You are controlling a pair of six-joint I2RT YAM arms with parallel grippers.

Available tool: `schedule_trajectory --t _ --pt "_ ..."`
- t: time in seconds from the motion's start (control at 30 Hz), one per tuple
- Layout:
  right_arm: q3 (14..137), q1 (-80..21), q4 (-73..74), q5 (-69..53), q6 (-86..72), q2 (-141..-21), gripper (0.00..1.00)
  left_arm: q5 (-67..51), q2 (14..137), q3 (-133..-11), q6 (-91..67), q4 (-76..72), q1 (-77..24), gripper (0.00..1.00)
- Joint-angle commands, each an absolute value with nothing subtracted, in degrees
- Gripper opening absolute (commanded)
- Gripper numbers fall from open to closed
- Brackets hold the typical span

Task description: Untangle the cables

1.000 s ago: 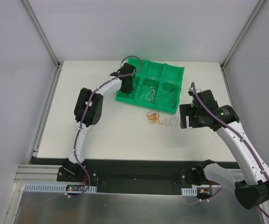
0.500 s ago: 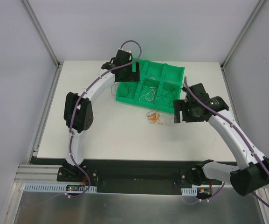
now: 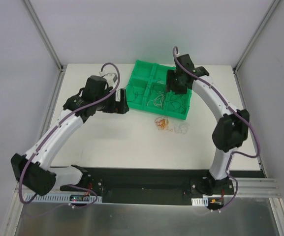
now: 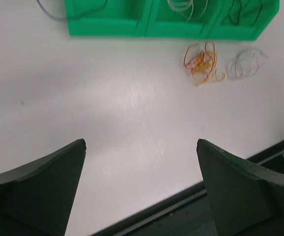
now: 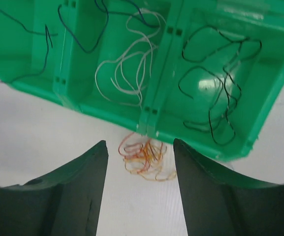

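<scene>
— what changed in the last second?

— your left end effector (image 4: 141, 142) was clenched over the left compartment of the green tray (image 4: 112, 28). it has since let go and pulled back, and now hangs released and empty over the bare desk (image 3: 107, 142), left of the tray. a thin dark cable (image 5: 78, 34) lies in that compartment, one end trailing over the edge, so i'd judge that strand as delivered.

— and the right?

— your right end effector (image 5: 139, 143) has swung from beside the loose pile to above the tray, looking down on its front row. its jaws have narrowed but stand apart with nothing between them.

— what's left?

— the white cable (image 5: 127, 73) sits in the middle compartment and the black cable (image 5: 215, 83) in the right one. the red and orange tangle (image 5: 144, 160) lies on the desk just in front of the tray wall, still knotted together. a pale curl (image 4: 247, 64) lies near it. those two clumps are your remaining work, and the right arm looks best placed to drop onto the orange one.
</scene>
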State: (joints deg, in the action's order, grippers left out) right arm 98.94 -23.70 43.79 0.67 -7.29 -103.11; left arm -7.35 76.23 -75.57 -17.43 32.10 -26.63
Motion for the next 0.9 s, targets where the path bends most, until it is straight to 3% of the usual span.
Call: schedule_trajectory --t 0.0,0.23,0.53,0.87 --pt "110.3 -23.4 41.7 2.5 -8.3 -113.1 0.58 -10.2 62.4 -65.1 -17.8 37.4 -26.8 0.95" --pt "118.6 -26.9 38.2 11.4 -7.6 -123.6 0.57 -6.9 50.1 -58.6 -17.6 44.0 -26.8 0.98" --pt "118.7 -31.4 28.5 28.9 -6.4 -129.6 0.58 -8.7 53.3 -61.6 -16.3 46.9 -26.8 0.98" --pt "118.3 -32.1 22.9 36.7 -6.9 -133.5 0.55 -9.0 54.8 -63.3 -14.3 47.5 -26.8 0.98"
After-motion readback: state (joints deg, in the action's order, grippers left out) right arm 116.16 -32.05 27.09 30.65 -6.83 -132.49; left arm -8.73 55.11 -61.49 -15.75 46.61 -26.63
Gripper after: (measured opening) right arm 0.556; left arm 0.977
